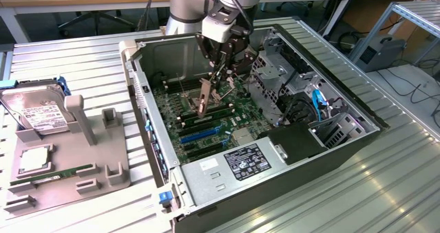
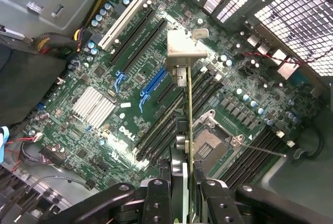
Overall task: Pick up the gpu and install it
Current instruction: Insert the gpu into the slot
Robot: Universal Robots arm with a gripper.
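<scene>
My gripper point(image 1: 218, 78) is inside the open computer case point(image 1: 148, 88), over the green motherboard point(image 1: 206, 125). It is shut on the gpu point(image 1: 205, 99), which hangs on edge below the fingers and a little above the board. In the wrist view the gpu point(image 2: 189, 114) runs edge-on away from my gripper point(image 2: 186, 195), ending in its silver metal bracket point(image 2: 185, 52). The card hovers over the long black slots, beside the CPU socket point(image 2: 208, 140). A blue slot point(image 2: 152, 83) lies just to one side of the card.
The drive cage point(image 1: 275, 73) and blue and black cables point(image 1: 316, 104) crowd the case at the exterior view's right. A labelled power supply point(image 1: 237, 163) sits at the near end. Outside, a grey holder point(image 1: 75, 155) carries a hard drive point(image 1: 38, 114) and a RAM stick point(image 1: 51, 175).
</scene>
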